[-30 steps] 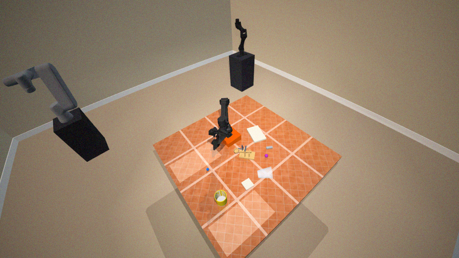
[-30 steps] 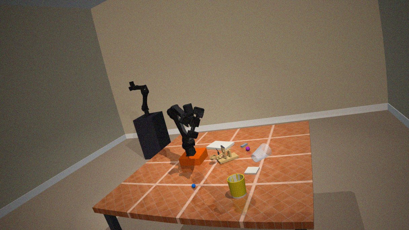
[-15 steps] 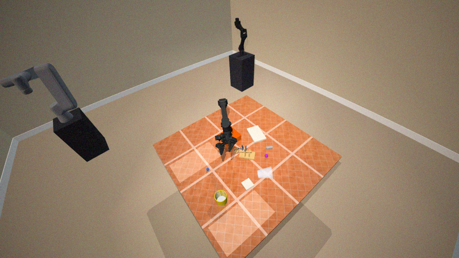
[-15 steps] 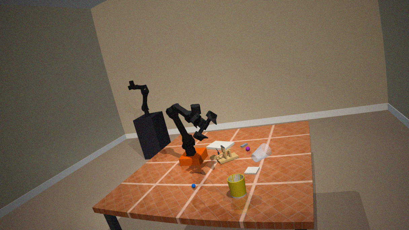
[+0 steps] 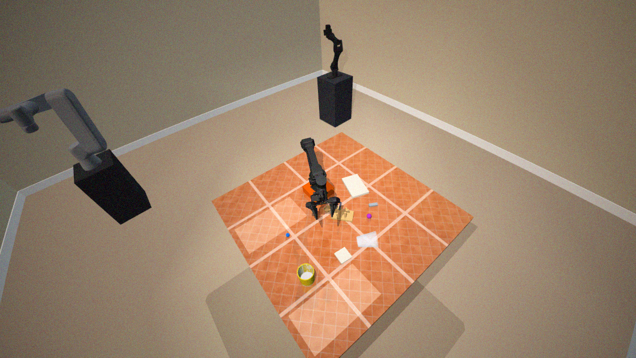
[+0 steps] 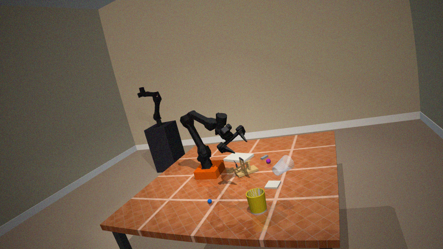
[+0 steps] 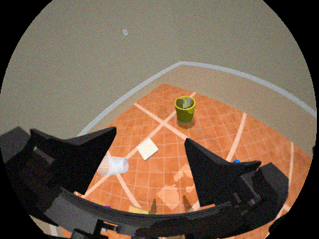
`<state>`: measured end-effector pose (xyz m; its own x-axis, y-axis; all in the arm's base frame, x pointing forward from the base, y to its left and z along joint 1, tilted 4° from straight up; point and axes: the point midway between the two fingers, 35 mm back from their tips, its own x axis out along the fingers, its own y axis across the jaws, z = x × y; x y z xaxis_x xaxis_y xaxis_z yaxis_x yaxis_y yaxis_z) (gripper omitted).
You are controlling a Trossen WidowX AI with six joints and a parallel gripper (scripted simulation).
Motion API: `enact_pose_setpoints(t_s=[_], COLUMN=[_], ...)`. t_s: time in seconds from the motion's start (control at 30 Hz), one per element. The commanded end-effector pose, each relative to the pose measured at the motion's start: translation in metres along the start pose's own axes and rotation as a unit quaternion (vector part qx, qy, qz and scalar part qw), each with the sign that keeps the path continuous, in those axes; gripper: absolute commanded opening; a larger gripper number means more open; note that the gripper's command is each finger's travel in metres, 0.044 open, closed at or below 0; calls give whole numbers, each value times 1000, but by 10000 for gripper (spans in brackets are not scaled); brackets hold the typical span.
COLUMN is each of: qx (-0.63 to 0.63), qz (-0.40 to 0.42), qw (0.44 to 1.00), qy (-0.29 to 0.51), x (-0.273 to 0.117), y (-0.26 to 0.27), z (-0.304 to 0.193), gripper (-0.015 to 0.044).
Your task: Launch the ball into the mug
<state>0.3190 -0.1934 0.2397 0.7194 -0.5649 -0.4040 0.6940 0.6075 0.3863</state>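
The wooden catapult (image 5: 349, 217) (image 6: 252, 170) stands on the table near the arm's base, and only a bit of it shows at the bottom of the wrist view. The purple ball (image 5: 368, 215) (image 6: 268, 161) (image 7: 107, 207) lies beyond the catapult's base. The blue ball (image 5: 287, 235) (image 6: 209, 201) (image 7: 236, 161) lies on the table away from the catapult. The yellow mug (image 5: 306, 279) (image 6: 257, 202) (image 7: 185, 116) stands upright. My gripper (image 5: 324, 217) (image 6: 240, 147) (image 7: 151, 136) is open and empty, raised above the catapult area. Whether the catapult's arm is latched, I cannot tell.
A clear ribbed cup (image 5: 367, 240) (image 6: 282, 165) (image 7: 118, 165) lies on its side. A small white block (image 5: 342, 255) (image 6: 273, 184) (image 7: 147, 149) lies between it and the mug. A larger white slab (image 5: 355, 185) (image 6: 240, 157) and a small grey block (image 5: 373, 204) (image 6: 264, 157) lie farther back.
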Motion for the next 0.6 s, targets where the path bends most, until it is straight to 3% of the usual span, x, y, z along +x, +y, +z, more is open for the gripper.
enact_pose_setpoints(t_s=[0.0,0.57], qx=[-49,-269], qz=[4,34], qw=[998,940], qy=[38,205], x=[3,2], y=[9,38], z=[-15,-90], gripper=[440,440])
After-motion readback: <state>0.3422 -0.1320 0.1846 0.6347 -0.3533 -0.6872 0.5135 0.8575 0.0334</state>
